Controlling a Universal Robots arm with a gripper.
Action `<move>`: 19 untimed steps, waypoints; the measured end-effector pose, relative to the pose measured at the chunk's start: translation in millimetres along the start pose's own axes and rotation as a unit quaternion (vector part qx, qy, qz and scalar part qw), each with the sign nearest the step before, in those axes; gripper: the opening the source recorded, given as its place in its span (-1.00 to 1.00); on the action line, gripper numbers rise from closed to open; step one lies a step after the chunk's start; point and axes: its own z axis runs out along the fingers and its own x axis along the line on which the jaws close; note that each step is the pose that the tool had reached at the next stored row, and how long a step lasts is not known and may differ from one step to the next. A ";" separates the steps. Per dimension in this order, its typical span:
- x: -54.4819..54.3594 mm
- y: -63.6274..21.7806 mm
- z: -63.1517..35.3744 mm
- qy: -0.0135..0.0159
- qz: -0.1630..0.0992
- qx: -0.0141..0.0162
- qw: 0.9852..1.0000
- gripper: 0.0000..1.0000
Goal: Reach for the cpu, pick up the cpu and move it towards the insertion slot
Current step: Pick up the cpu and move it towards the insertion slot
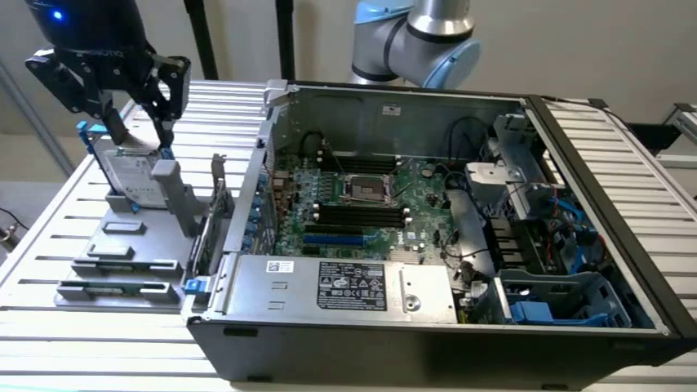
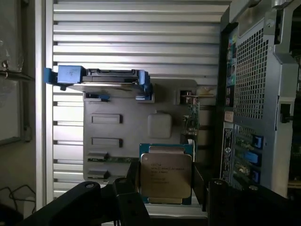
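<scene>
Gripper: black two-fingered gripper (image 2: 165,182), closest to the wrist camera, with its jaws at a middling width on either side of the cpu. It appears clamped on it, though the contact edges lie in shadow.
Cpu: small flat square cpu (image 2: 166,174) with a silver metal lid and green rim. It sits level between the jaws, above one end of the fixture and outside the case.
Handling: judged light, rigid and fragile. The smooth lid would slip, so the hold belongs on two opposite rim edges, never on the underside contacts.
Fixture: flat grey plastic fixture plate (image 2: 127,141) beneath the cpu, carrying the upright silver hard drive (image 2: 101,77) with blue rails.
Exterior view: gripper (image 1: 139,135) hangs above that hard drive (image 1: 136,175), to the exterior view's left of the open black computer case (image 1: 436,343).
Insertion slot: square metal-framed insertion slot (image 1: 367,189) with a dark centre, on the green motherboard (image 1: 419,184), well apart from the gripper.
Progress: grasp seemingly made; the cpu is well short of the socket.
</scene>
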 end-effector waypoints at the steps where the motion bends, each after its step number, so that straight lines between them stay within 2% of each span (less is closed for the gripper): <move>1: -4.5 0.0 -1.9 0.000 0.000 -0.001 1.000 0.09; 7: -31.5 -0.1 -10.6 0.000 0.000 -0.007 1.000 0.09; 19: -85.9 -0.9 -13.5 0.000 0.000 -0.014 1.000 0.09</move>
